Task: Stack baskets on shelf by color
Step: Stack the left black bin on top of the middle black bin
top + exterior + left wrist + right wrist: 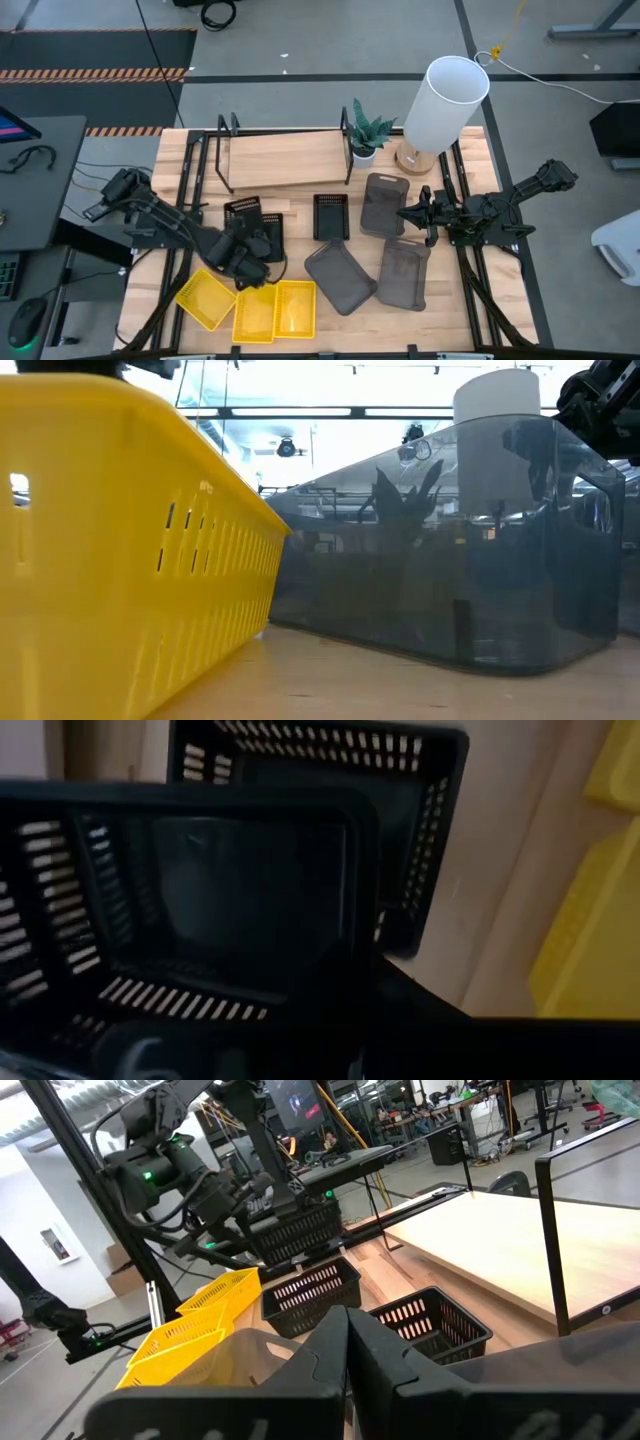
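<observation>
A small black mesh basket (257, 238) (243, 211) is hanging in the left gripper (250, 250) at the lower left of centre in the high view, its rim pinched between the fingers and lifted above a second black basket that is sitting on the table just to its right in the frame. The right wrist view shows the same pair — the raised basket (295, 1230) clamped under the left arm, the other (312, 1295) lying flat beneath. A third black basket (331, 216) is resting at the centre, just below the shelf (285, 158), whose wooden plank is lying bare in the upper middle of the frame.

Three yellow baskets (274, 309) are sitting side by side along the bottom edge, left of centre, touching one another. Three dark grey baskets (340, 276) are lying scattered to the right of centre, between the black ones and the right arm.

The right gripper (422, 215) is hovering at the right of the frame beside the uppermost grey basket (384, 203), its fingers pressed together — holding nothing. A small potted plant (367, 132) and a white cylinder lamp (444, 102) are standing at the shelf's right end.
</observation>
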Controlling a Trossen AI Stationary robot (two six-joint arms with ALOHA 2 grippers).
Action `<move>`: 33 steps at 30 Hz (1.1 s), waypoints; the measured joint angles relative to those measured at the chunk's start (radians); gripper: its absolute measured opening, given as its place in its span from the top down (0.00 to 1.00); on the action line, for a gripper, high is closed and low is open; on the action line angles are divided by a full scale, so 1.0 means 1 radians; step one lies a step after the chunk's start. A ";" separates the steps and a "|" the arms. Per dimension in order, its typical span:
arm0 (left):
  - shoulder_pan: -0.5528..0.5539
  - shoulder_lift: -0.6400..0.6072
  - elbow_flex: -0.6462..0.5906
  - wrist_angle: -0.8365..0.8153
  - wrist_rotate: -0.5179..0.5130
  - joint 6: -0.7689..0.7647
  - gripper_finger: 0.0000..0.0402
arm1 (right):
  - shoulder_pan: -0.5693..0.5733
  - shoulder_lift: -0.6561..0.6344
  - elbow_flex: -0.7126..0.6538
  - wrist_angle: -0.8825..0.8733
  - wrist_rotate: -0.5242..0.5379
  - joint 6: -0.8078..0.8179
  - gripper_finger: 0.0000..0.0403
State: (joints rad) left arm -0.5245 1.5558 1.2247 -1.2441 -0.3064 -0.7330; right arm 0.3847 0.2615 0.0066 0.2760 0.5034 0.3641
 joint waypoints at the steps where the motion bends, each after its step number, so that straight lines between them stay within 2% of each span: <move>1: 0.011 0.000 0.000 0.010 0.007 0.013 0.99 | 0.000 0.000 0.000 0.000 0.000 0.000 0.96; 6: 0.050 0.001 0.005 0.062 0.022 0.047 0.99 | 0.000 0.000 0.000 0.000 0.000 0.000 0.96; 16: 0.049 0.074 0.110 0.084 0.004 0.088 0.99 | 0.000 0.000 0.000 0.002 0.000 0.000 0.96; 24: 0.049 0.160 0.112 0.082 0.027 0.097 0.99 | 0.000 0.000 0.000 0.009 0.000 0.000 0.96; 33: 0.049 0.202 0.112 0.092 0.057 0.099 0.97 | 0.000 0.000 0.000 0.017 0.000 0.000 0.96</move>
State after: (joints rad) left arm -0.4751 1.7582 1.3365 -1.1519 -0.2497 -0.6342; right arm 0.3847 0.2615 0.0066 0.2930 0.5034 0.3641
